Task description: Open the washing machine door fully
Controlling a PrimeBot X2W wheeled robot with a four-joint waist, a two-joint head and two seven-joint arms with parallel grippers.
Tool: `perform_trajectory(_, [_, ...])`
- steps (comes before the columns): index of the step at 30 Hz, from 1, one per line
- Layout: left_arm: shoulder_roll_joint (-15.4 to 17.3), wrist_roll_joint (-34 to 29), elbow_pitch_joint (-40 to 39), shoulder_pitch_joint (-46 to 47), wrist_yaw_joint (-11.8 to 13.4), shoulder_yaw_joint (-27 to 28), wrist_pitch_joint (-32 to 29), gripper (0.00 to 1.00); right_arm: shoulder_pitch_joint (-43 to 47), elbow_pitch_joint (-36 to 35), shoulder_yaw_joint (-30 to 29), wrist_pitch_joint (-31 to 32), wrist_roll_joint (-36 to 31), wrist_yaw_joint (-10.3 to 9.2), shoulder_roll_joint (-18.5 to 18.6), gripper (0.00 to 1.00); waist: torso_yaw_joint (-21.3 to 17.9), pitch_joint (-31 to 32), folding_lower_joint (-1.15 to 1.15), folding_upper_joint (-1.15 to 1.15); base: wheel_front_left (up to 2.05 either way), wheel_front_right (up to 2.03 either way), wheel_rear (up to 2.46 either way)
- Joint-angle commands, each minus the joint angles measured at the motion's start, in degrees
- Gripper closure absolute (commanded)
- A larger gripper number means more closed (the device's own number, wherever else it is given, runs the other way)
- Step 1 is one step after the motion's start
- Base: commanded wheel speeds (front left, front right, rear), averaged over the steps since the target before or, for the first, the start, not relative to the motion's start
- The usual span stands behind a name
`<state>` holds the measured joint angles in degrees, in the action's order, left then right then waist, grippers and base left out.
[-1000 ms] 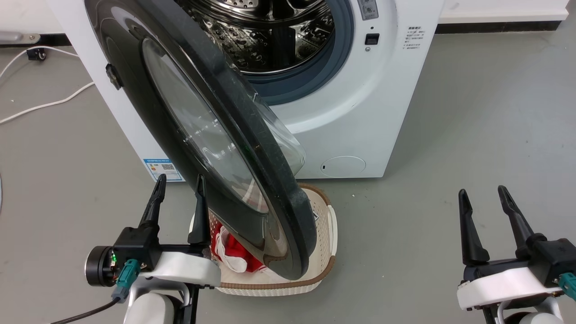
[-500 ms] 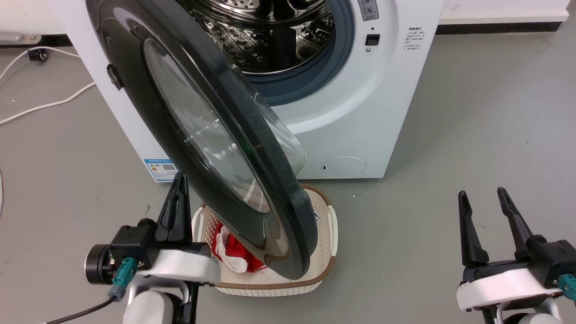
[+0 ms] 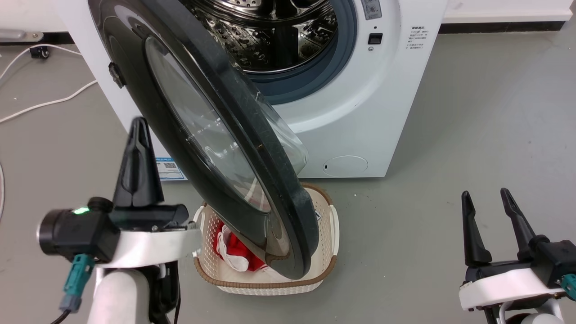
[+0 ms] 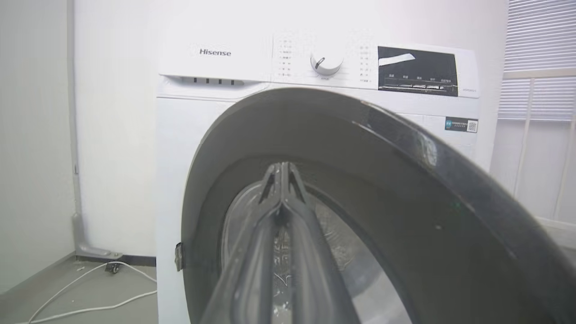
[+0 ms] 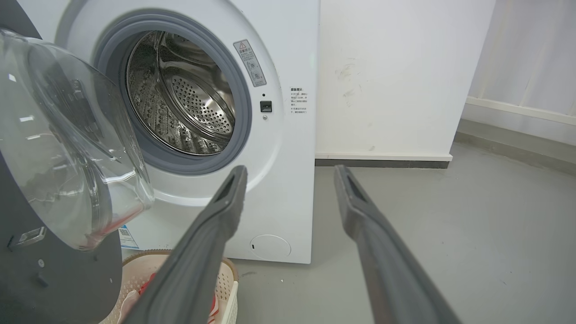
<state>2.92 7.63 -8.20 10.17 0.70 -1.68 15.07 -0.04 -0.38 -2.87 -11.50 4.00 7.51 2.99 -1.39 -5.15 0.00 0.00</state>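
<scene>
Since one second earlier, left gripper (image 3: 138,123) has closed its two fingers together and risen up and to the left in the head view, away from the lower rim of the washing machine door (image 3: 202,135). Its fingers now lie pressed flat against each other with nothing between them, and stand beside the door's glossy outer face, over the blue sticker (image 3: 168,167). Left wrist view: the joined fingers of the left gripper (image 4: 281,167) point at the door (image 4: 405,180); whether they touch it cannot be told. Right gripper (image 3: 485,194) rests low at the right over bare grey floor (image 3: 472,112), fingers spread apart and empty, well apart from the washing machine (image 3: 360,112).

Door position: partly open, hinged at the machine's left side, swung out at an angle with its free edge over a cream basket (image 3: 330,265) holding a red and white garment (image 3: 234,245). Steel drum (image 3: 270,36) and grey-blue rubber ring (image 3: 344,54) are exposed behind it. Round flap (image 3: 344,165) sits low on the front. Right wrist view: the open right gripper (image 5: 290,171) faces the washing machine (image 5: 283,148), with the door's clear glass bowl (image 5: 67,148) bulging at the left.
</scene>
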Motion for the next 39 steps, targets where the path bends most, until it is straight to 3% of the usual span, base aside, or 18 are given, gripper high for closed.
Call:
perform_trajectory(1, [-0.02,-0.43,-1.42,0.98,0.26,-0.04,0.14,1.0,-0.71,-0.03,-0.07,0.02,0.12,-0.04,-0.22,0.0,0.03,-0.03,0.0,0.0,0.0,0.0,0.0])
perform_trajectory(10, [0.0,-2.82,-14.92,3.65,0.38,-1.57,0.13,1.0,-0.64,-0.33,-0.25,0.28,0.15,-0.04,-0.22,0.0,0.19,-0.2,0.0,0.0,0.0,0.0,0.0])
perform_trajectory(23, [-0.01,-3.35,-25.51,8.88,-3.09,-12.23,-1.47,1.0,-0.21,-0.36,-0.57,0.42,0.11,-0.04,-0.22,0.0,-0.09,-0.08,0.0,0.0,0.0,0.0,0.0])
perform_trajectory(30, [0.33,-1.07,-24.59,6.64,-6.19,-22.34,-6.68,1.0,0.7,-0.58,-0.89,0.66,0.39,-0.04,-0.22,0.0,0.1,0.17,0.0,0.0,0.0,0.0,0.0])
perform_trajectory(39, [2.15,3.14,-15.87,1.11,-7.51,-33.31,-14.25,1.0,0.86,-0.5,-0.56,0.73,0.75,-0.04,-0.22,0.0,0.55,-0.07,0.0,0.0,0.0,0.0,0.0])
